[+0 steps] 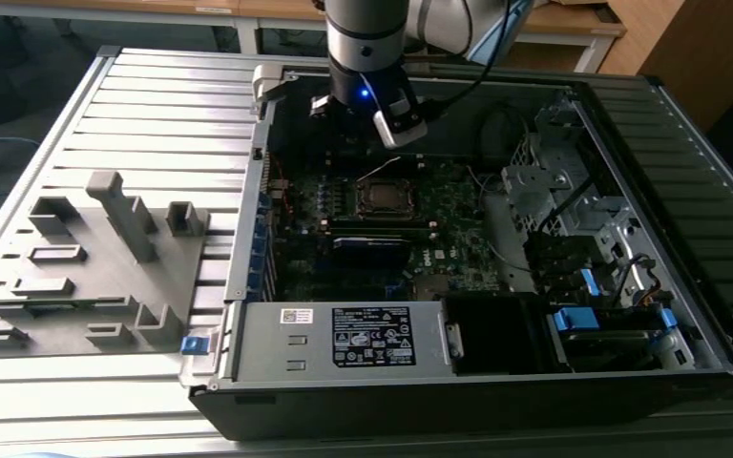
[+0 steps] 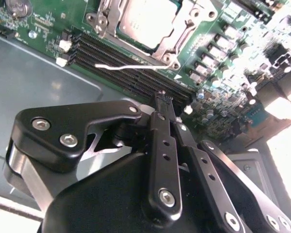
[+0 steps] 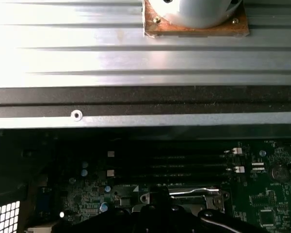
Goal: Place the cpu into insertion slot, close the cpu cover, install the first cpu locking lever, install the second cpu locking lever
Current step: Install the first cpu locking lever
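Already we find the cpu [image 2: 145, 19] seated in its socket [image 2: 99, 22], the cpu cover [image 2: 180, 35] seemingly flat around it. Our gripper [image 2: 163, 98] hangs just beside the socket, pinched closed and empty, a slim tip suited to the thin lever [image 2: 131, 66] there.

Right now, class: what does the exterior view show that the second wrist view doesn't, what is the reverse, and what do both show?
Exterior view: the grey fixture tray beside the computer case, and the labelled power supply. Second wrist view: the gripper, fingers together, close to the memory slots. Both: the cpu sitting in its socket on the green motherboard.
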